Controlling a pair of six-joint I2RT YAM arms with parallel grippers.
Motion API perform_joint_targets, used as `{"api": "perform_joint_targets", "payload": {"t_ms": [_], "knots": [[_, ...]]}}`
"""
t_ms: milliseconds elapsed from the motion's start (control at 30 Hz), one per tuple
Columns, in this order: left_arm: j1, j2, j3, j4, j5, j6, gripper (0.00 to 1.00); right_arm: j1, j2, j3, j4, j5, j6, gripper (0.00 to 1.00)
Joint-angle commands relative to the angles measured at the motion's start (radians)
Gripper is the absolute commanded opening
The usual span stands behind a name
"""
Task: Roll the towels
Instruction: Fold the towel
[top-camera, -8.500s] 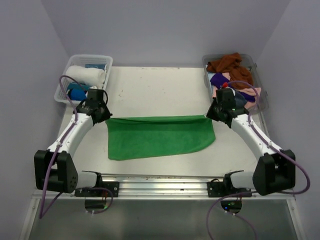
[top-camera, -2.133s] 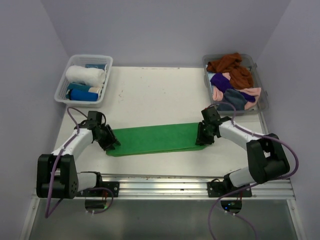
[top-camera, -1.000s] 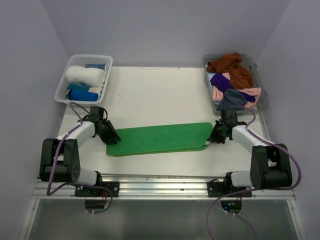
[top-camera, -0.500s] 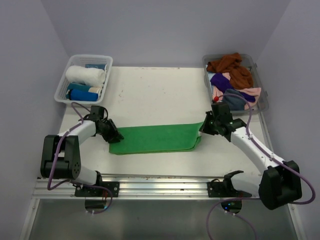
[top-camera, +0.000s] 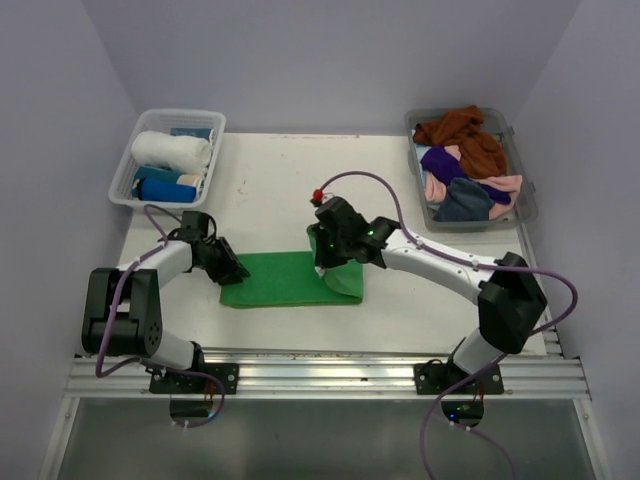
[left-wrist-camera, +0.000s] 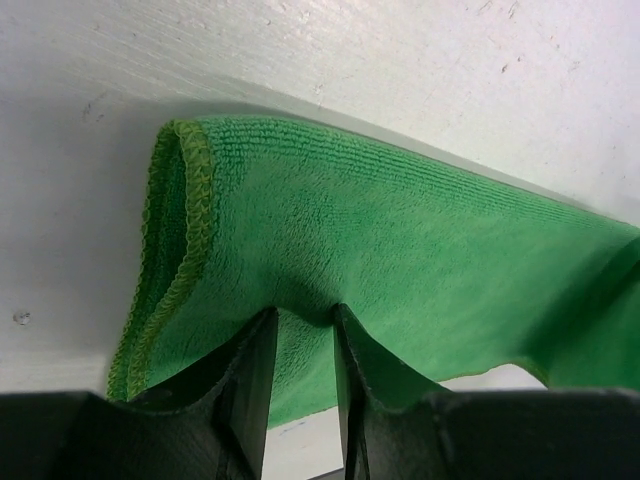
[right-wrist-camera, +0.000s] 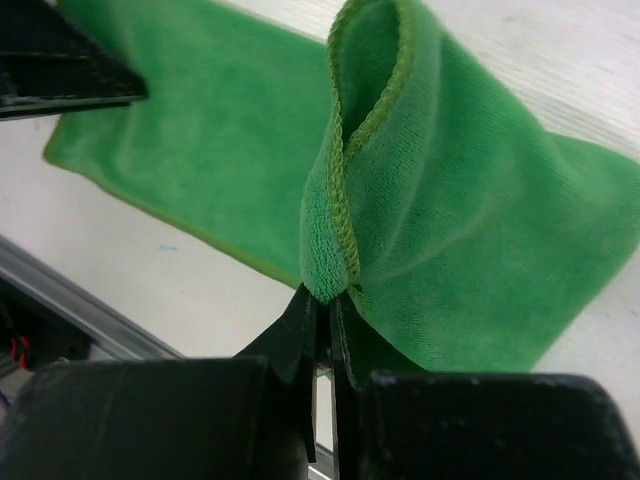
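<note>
My right tool (top-camera: 326, 264) is no longer at the right-hand end of the green towel (top-camera: 270, 283). It now stands over the middle of the bench (top-camera: 300, 180), and its arm reaches across from the right. The towel's right end has travelled with it: the hem is pinched between the tool's closed fingers (right-wrist-camera: 287, 340) and is lifted into an upright loop. The towel was first a broad sheet and then a long narrow strip. It now covers most of its former length, with its right part drawn back toward the left.
</note>
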Motion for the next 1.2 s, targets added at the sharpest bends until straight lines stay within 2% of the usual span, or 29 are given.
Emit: {"api": "perform_joint_targets", "payload": {"t_ms": [0, 100, 233, 333, 567, 700, 767, 800, 1033, 1167], "knots": [[-0.005, 0.043, -0.045, 0.036, -0.063, 0.000, 0.33, 0.047, 0.065, 0.106, 0.028, -0.003, -0.011, 0.00], [-0.005, -0.012, -0.014, -0.013, -0.064, 0.017, 0.33, 0.050, 0.096, 0.138, 0.034, -0.008, -0.007, 0.00], [0.002, -0.127, 0.089, -0.137, -0.150, 0.042, 0.34, 0.050, 0.105, 0.147, 0.031, -0.008, -0.008, 0.00], [0.020, -0.152, 0.120, -0.183, -0.199, 0.037, 0.34, 0.050, 0.100, 0.140, 0.033, -0.014, -0.003, 0.00], [0.080, -0.135, 0.074, -0.190, -0.316, -0.013, 0.24, 0.050, 0.064, 0.127, 0.022, 0.006, -0.002, 0.00], [0.075, -0.135, -0.020, -0.108, -0.279, -0.035, 0.16, 0.050, 0.040, 0.117, 0.022, 0.021, 0.003, 0.00], [0.045, -0.109, -0.040, -0.065, -0.239, -0.059, 0.13, 0.049, 0.028, 0.109, 0.019, 0.038, 0.007, 0.00], [-0.007, -0.098, -0.044, -0.056, -0.236, -0.069, 0.10, 0.049, 0.018, 0.106, 0.021, 0.041, 0.009, 0.00], [-0.194, 0.018, -0.046, 0.077, -0.145, -0.171, 0.10, 0.047, -0.001, 0.109, 0.018, 0.043, 0.007, 0.00], [-0.285, 0.089, 0.014, 0.088, -0.133, -0.194, 0.09, 0.049, -0.003, 0.117, 0.008, 0.055, 0.006, 0.00]]}}
